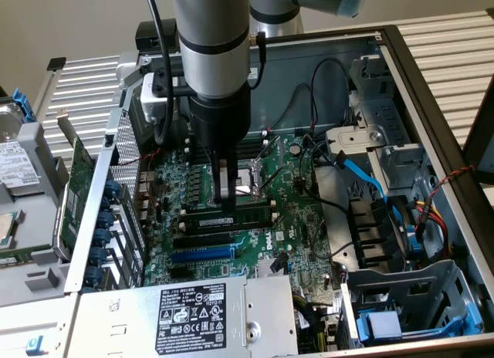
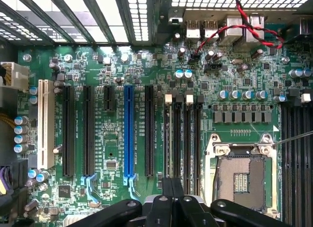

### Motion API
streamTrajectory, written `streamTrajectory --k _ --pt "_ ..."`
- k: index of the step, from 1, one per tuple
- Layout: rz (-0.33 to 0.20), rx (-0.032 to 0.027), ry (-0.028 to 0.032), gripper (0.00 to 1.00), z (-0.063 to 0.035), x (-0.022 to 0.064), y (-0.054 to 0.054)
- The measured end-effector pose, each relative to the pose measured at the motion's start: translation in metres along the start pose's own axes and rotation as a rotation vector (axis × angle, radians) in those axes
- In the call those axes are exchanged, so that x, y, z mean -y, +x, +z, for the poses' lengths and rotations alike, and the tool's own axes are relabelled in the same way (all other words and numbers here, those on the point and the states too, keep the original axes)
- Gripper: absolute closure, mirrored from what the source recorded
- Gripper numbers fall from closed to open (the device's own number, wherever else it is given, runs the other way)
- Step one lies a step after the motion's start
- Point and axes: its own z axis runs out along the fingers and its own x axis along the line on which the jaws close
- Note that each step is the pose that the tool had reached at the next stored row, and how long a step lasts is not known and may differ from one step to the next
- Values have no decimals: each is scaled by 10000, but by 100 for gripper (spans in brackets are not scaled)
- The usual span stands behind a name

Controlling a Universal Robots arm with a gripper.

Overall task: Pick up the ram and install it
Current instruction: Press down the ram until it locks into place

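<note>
Green ram (image 1: 231,217) was on the board below the closed jaws; it should be kept square and pressed evenly.

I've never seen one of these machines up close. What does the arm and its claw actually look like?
The arm is a thick silver-grey tube with a pale blue cap at one joint. It narrows into a black cylindrical wrist, and a black cable runs down beside it. The claw has slim grey metal fingers; in the wrist view its base shows as black jointed links with round rivets.
</note>
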Motion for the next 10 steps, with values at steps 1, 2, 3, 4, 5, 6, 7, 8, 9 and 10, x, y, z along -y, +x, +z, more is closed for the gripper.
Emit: streamTrajectory --k 1,2,3,4,5,6,7,8,9,10 --pt "0 0 10 89 2 0 -5" --pt "0 -3 14 89 4 -1 -11" --pt "1 -6 17 89 7 -2 -17" --pt "0 -9 21 89 11 -2 -23" --pt "0 -14 24 89 14 -3 -28" --pt "-1 -18 24 89 18 -4 -28" --pt "-1 -24 22 89 19 -7 -28" --pt "0 -26 22 89 20 -9 -28" --pt "-1 -26 23 89 22 -9 -28" --pt "0 -24 25 89 26 -10 -28"
